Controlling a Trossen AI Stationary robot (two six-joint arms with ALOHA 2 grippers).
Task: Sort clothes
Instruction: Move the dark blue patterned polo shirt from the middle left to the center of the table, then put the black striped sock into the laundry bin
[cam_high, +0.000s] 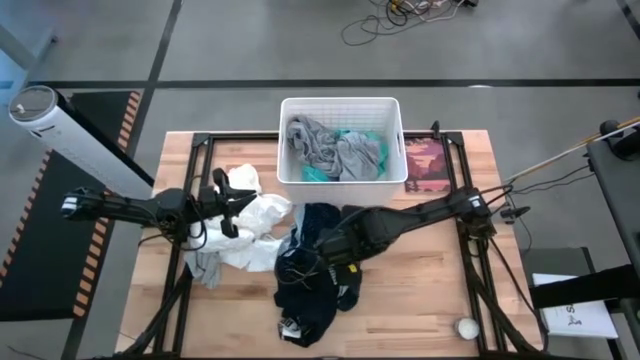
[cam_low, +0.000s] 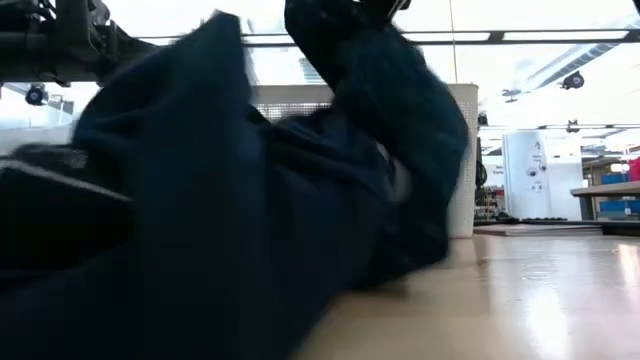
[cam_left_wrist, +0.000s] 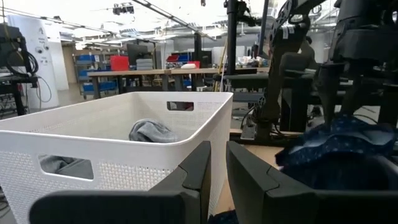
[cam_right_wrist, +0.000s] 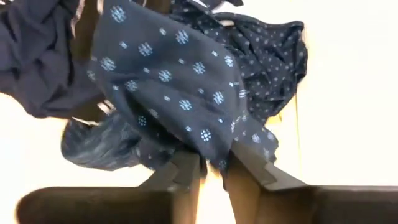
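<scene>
I take the white basket (cam_high: 341, 105) at the far edge of the wooden table (cam_high: 420, 290) as my landmark. Inside it I see a grey garment (cam_high: 325, 145) lying over a teal garment (cam_high: 362, 140); in the left wrist view a fold of the grey one shows above the basket wall.

The right gripper (cam_right_wrist: 212, 167) is just in front of the basket, toward the near edge of the table, raised well above it, holding up the dark navy dotted garment (cam_high: 310, 285). In the right wrist view its two fingers (cam_right_wrist: 186, 169) stand close together and a fold of the dotted cloth is pinched between them. So I say it is clamped on the dark navy dotted garment. The rest of this garment hangs and spreads from the gripper down to the table, reaching from just in front of the basket to near the front edge. In the low view the same dark cloth fills the left and middle of the picture, with the basket wall behind it.

The left gripper (cam_high: 238, 200) is just beside the basket's left front corner, above the white garments (cam_high: 245, 240), which lie in a heap on the table to the left of the dotted one. In the left wrist view its fingers (cam_left_wrist: 200, 168) are nearly together, with only a narrow gap, and I see nothing between them.

A reddish flat card (cam_high: 425, 162) lies on the table touching the right side of the basket.
</scene>
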